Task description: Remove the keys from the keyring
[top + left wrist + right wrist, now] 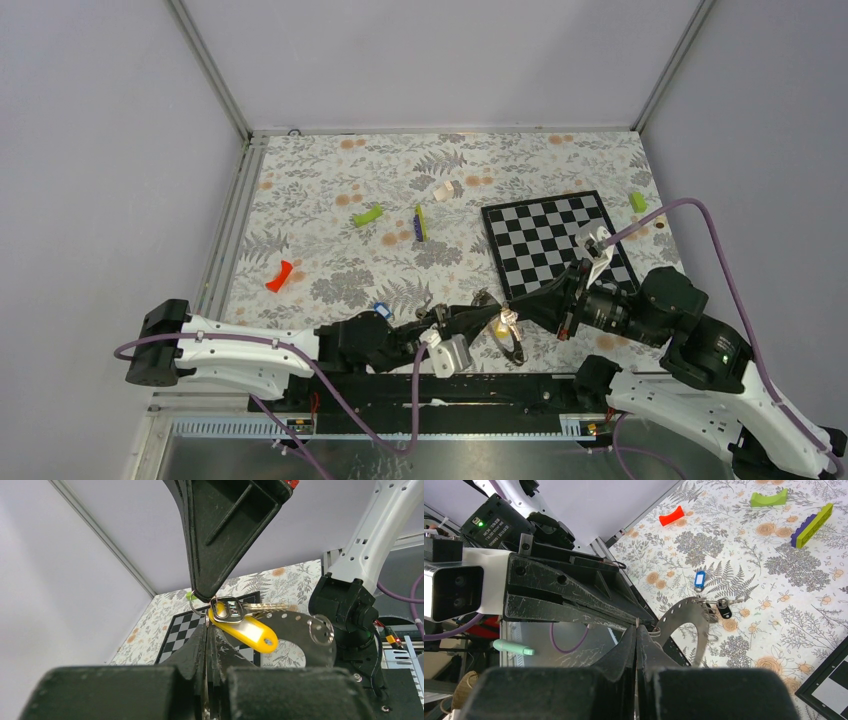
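L gripper [207, 630] shut, tips at the small wire loop of the yellow-tag key [244, 629]; can't tell if it pinches it. R gripper [636, 630] shut on keyring [688, 615] rim, tip-to-tip w/ L gripper, hoop held off the tabletop [330, 180] near its front edge. Blue-tag key [699, 578] lies loose just beyond. Black-tag key [724, 611] sits by the hoop, attached or not unclear. Checkered board [555, 245] farther back.

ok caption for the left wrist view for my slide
Left claw and right claw, both shut, meet tip to tip beside the keyring, a yellow-tagged key at their tips
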`<state>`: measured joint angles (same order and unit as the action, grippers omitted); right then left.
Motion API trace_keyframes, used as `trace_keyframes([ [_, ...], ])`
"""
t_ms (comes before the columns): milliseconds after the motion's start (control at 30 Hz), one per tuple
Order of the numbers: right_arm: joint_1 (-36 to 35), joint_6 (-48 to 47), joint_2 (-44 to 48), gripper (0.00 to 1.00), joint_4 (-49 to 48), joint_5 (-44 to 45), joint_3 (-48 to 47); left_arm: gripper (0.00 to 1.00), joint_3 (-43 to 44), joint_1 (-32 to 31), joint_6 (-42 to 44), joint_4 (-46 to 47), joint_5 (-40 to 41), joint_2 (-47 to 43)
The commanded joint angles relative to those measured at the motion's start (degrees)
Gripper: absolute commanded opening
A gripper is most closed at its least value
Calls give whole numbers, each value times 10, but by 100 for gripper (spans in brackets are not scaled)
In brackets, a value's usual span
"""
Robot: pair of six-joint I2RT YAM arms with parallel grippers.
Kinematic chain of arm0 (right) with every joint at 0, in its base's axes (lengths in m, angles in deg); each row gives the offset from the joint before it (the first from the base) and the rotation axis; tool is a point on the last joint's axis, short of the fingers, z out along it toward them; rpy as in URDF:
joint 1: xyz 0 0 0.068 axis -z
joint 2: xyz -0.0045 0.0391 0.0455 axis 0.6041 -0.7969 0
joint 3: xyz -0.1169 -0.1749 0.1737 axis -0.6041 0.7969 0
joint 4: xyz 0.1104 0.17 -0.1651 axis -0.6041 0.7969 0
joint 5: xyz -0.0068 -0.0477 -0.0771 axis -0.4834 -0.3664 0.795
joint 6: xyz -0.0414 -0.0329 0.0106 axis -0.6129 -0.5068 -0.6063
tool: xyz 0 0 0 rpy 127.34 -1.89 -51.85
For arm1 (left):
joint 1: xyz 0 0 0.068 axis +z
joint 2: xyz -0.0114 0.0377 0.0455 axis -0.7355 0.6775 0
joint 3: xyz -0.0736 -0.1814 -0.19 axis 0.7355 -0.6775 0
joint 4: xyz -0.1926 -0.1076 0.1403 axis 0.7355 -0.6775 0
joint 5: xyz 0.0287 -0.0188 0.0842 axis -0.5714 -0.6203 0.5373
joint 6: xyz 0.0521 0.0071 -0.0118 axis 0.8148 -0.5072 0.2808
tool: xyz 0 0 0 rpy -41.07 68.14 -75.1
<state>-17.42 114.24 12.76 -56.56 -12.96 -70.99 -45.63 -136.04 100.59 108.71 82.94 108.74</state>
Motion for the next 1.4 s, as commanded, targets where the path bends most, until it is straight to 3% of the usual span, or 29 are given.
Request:
trace_keyframes([
  [0,1,15,9,0,-9,14,5,0,15,-3,11,20,14,-17],
  [767,1,52,21,0,-8,41,36,0,28,-29,108,-22,48,-15],
  [1367,1,74,18,0,-10,39,47,0,4,-49,165,19,64,-29],
])
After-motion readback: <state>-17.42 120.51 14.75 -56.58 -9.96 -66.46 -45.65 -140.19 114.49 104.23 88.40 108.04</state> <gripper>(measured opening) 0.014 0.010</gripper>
